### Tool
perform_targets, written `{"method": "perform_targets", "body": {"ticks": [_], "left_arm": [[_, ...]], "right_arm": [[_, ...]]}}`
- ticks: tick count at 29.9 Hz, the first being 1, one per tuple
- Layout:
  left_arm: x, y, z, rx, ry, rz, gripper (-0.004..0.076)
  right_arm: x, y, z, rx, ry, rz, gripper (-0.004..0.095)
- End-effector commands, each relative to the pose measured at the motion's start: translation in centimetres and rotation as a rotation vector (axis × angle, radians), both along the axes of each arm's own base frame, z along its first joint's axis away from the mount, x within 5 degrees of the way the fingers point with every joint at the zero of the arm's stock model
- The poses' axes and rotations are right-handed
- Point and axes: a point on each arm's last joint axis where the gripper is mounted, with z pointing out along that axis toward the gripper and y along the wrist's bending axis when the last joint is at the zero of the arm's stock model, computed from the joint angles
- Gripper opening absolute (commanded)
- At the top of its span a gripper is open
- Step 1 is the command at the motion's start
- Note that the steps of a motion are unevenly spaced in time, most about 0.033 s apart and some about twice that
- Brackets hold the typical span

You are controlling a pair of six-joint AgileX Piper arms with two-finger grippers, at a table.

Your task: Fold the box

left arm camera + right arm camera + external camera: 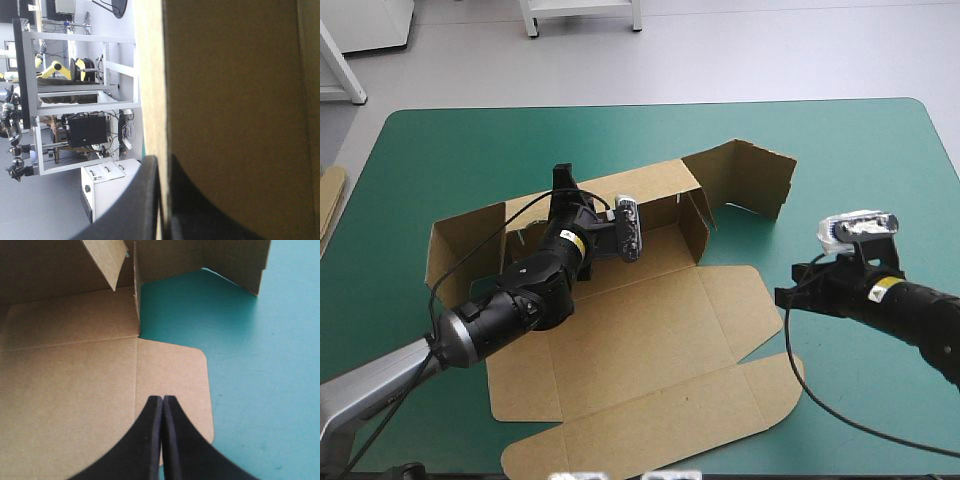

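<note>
The left gripper [164,159] is clamped on an upright wall of the box [640,350], with the board's edge pinched inside it. The right gripper [163,399] is pressed together and empty. The box's flat flap lies just under and ahead of it on the tabletop [260,365].

I count one brown box [650,340], a single cut sheet. There are two grippers, the left gripper [562,178] over it and the right gripper [786,296] just beside it. There is one table [880,160], and one edge of spare board [330,205] lies well beyond the left gripper.
</note>
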Motion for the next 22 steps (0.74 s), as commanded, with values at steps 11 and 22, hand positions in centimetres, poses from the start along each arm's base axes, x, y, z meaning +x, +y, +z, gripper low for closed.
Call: {"method": "perform_targets", "body": {"ticks": [11, 22], "left_arm": [[-0.6, 1.0, 3.6, -0.145, -0.118, 0.066, -0.0009], [-2.3, 0.6, 3.6, -0.143, -0.066, 0.073, -0.0009]], "right_arm": [[1.8, 1.3, 2.0, 0.064, -0.015, 0.077, -0.0017], [0.8, 1.2, 1.3, 0.053, 0.028, 0.095, -0.0017]]}}
